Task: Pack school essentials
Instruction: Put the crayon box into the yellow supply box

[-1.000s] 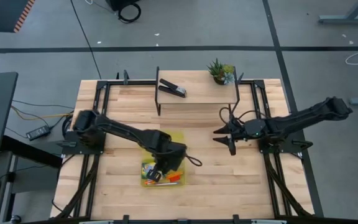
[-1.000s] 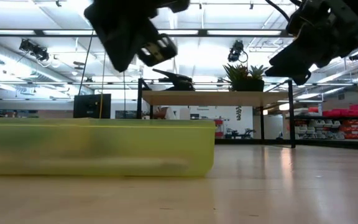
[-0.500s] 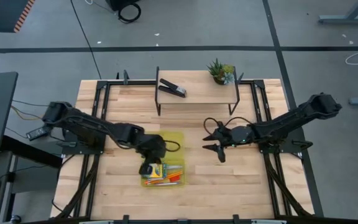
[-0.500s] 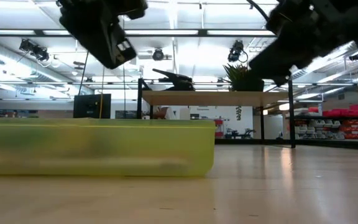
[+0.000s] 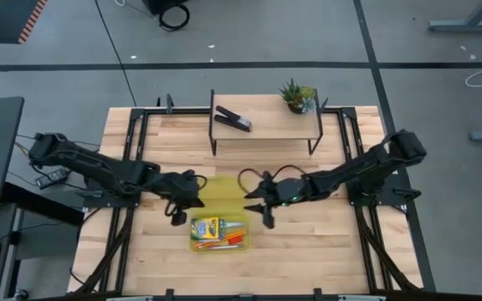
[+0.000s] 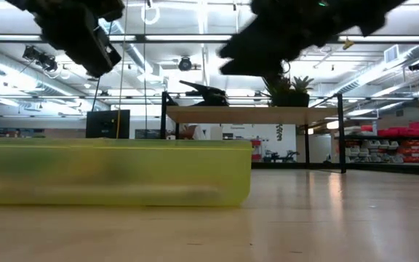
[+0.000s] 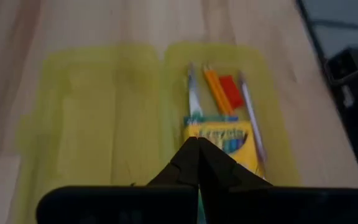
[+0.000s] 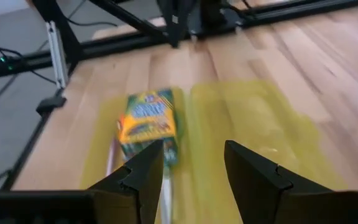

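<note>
While the crayon box [image 5: 207, 226] is lying in the near half of the yellow case [image 5: 224, 191], beside the orange pencils [image 7: 215, 89] and the red block [image 7: 231, 91], the packing itself is looking finished and the step in hand is closing the case. The far half, the hinged lid, is lying flat and empty on the table [image 5: 325, 242]. The left gripper [image 5: 176, 216] is hovering just left of the case with its fingers clenched on nothing, seemingly out of the job. The right gripper [image 5: 262, 202] is hanging over the case's right edge with its fingers spread apart and empty, looking down across both halves. Pale pens are lying beside the pencils. The next move is calling for the right gripper to drop to the near half's right end and catch it, so the lid can swing over without dragging the case along the table. The stapler [image 5: 233, 118] and the plant [image 5: 297, 94] are sitting on the shelf at the far side, well apart from the work.
</note>
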`<act>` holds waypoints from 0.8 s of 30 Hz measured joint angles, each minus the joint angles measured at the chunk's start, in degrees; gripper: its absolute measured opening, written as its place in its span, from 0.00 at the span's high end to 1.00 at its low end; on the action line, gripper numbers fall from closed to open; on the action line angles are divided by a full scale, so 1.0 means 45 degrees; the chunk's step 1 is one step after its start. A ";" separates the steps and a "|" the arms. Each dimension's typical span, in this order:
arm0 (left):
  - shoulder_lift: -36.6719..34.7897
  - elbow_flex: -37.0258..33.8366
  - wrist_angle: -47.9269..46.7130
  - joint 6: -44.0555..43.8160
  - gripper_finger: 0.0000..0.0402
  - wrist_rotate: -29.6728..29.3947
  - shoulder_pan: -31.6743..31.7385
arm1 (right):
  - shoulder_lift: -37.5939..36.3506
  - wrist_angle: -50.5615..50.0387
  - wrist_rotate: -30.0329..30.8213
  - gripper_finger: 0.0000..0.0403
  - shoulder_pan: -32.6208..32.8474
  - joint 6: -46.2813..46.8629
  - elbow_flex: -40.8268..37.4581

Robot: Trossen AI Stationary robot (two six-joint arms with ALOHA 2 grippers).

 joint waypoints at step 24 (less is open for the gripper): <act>-0.7146 -0.3510 0.0412 -0.0323 0.98 -0.1113 -0.0363 | 0.6136 -0.3028 0.0312 0.56 0.1513 0.1302 0.6438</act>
